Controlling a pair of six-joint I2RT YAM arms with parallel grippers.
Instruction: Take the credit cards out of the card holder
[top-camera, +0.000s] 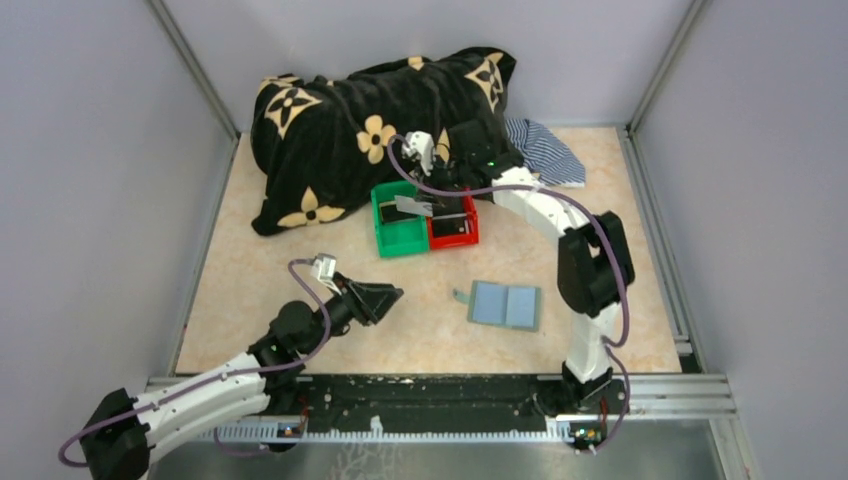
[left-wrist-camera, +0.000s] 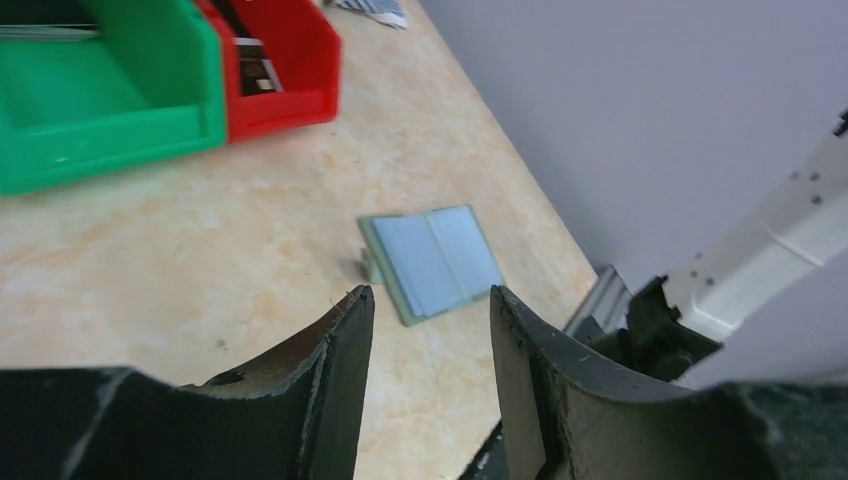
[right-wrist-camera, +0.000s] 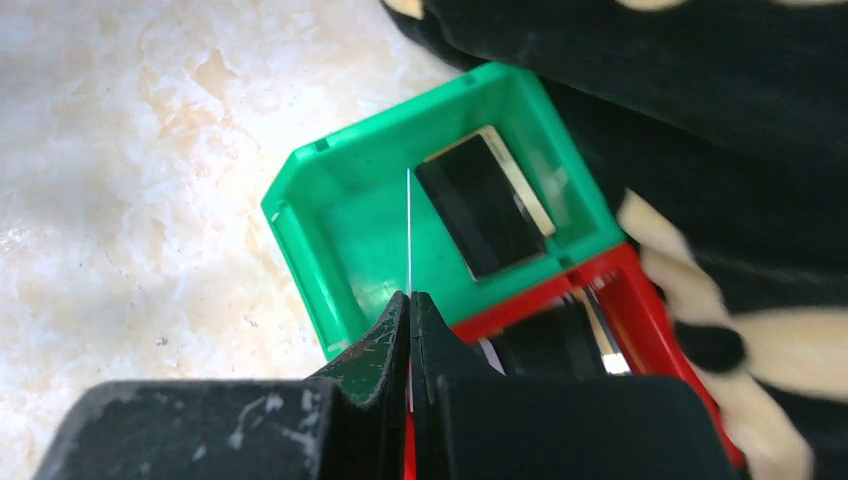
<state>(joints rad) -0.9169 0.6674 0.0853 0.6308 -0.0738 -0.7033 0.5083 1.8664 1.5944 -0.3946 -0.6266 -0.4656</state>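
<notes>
The card holder (top-camera: 505, 304) lies open on the table, blue-grey inside up; it also shows in the left wrist view (left-wrist-camera: 432, 260), just beyond my open, empty left gripper (left-wrist-camera: 428, 300), which hovers left of the holder (top-camera: 392, 296). My right gripper (right-wrist-camera: 410, 296) is shut on a card (right-wrist-camera: 409, 230), seen edge-on as a thin white line, held over the green bin (right-wrist-camera: 340, 250). In the top view the held card (top-camera: 414, 207) juts left over the green bin (top-camera: 398, 238) from the right gripper (top-camera: 436, 205). A black card with a tan edge (right-wrist-camera: 484, 205) lies in the green bin. More cards (top-camera: 452, 226) lie in the red bin (top-camera: 455, 240).
A black blanket with tan flowers (top-camera: 350, 120) is heaped behind the bins. A striped cloth (top-camera: 545, 150) lies at the back right. Grey walls enclose the table on three sides. A metal rail (top-camera: 440, 390) runs along the near edge.
</notes>
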